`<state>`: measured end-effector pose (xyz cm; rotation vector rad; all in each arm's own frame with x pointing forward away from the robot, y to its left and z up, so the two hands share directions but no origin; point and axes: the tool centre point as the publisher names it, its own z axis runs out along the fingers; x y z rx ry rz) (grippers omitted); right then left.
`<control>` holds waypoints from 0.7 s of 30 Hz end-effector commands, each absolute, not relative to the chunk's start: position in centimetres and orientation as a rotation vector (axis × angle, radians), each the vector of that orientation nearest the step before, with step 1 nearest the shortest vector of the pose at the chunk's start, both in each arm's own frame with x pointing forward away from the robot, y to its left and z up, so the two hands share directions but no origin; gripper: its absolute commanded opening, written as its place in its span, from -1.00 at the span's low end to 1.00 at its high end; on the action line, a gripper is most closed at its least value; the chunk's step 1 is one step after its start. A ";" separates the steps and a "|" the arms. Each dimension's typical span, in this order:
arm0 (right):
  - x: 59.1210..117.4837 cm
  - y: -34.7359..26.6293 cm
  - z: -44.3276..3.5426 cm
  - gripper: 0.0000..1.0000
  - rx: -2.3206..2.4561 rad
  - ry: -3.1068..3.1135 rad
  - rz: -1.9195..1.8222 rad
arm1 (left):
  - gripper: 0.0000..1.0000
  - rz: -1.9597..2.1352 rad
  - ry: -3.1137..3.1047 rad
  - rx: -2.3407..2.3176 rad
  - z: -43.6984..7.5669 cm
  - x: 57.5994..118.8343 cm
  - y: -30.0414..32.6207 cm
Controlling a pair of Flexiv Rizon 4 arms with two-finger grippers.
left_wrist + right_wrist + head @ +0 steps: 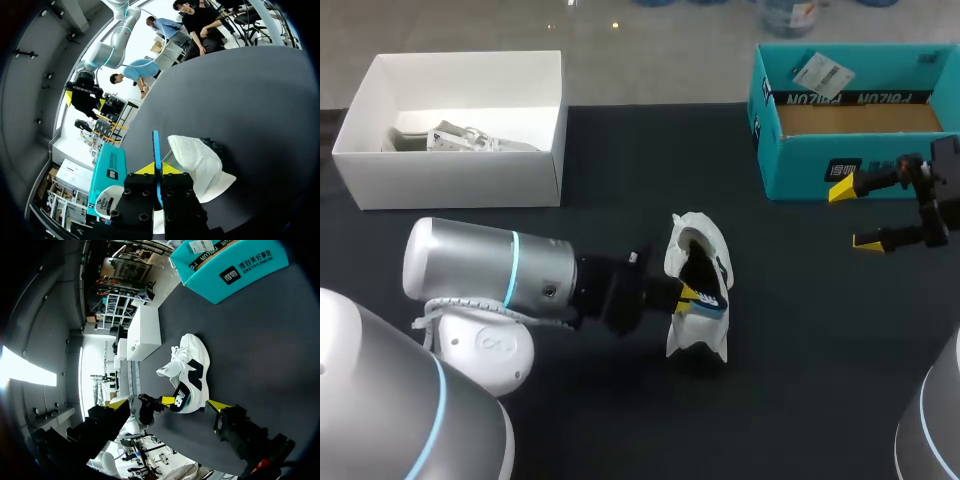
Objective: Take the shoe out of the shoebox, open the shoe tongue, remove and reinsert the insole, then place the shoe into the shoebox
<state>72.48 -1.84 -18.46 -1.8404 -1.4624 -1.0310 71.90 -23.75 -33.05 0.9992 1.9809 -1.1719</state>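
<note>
A white shoe (pixel 697 262) with black side markings lies on the dark table mat, mid-table; the right wrist view shows the shoe (pixel 189 366) from the side with loose laces. My left gripper (pixel 688 295) is at the shoe's opening, shut on a thin blue insole (pixel 156 146) held edge-on between its yellow tips (pixel 157 169). The white upper (pixel 196 161) lies just beside those fingers. The teal shoebox (pixel 850 150) stands open at the back right. My right gripper (pixel 867 214) hangs open in front of it, with nothing between its fingers.
A white box (pixel 455 175) at the back left holds another pale shoe (pixel 470 138). My left arm's grey body (pixel 490 268) lies low over the front left of the table. The teal shoebox (pixel 235 267) is also seen beyond the shoe from the right wrist.
</note>
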 end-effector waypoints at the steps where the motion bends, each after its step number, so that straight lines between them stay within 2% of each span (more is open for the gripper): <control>1: 72.4 -1.8 -18.5 1.00 -1.845 -1.462 -1.030 | -1.00 -1.128 1.981 0.993 -34.0 73.1 -25.5; 10: 72.4 -1.8 -18.5 1.00 -1.845 -1.462 -1.030 | -1.00 -1.111 1.989 0.955 -33.7 74.4 -25.7; 12: 72.4 -1.8 -18.5 1.00 -1.845 -1.462 -1.030 | -0.33 -1.118 1.984 0.953 -33.1 74.0 -25.2; 15: 72.4 -1.8 -18.5 1.00 -1.845 -1.462 -1.030 | -0.18 -1.122 1.972 0.966 -32.4 73.3 -24.6; 18: 72.4 -1.8 -18.5 1.00 -1.845 -1.462 -1.030 | -0.22 -1.127 1.962 0.977 -32.0 72.7 -24.0; 20: 72.4 -1.8 -18.5 1.00 -1.845 -1.462 -1.030 | -0.29 -1.133 1.957 0.977 -31.7 72.4 -23.8; 21: 72.4 -1.8 -18.5 1.00 -1.845 -1.462 -1.030 | -0.40 -1.140 1.951 0.975 -31.6 72.2 -23.7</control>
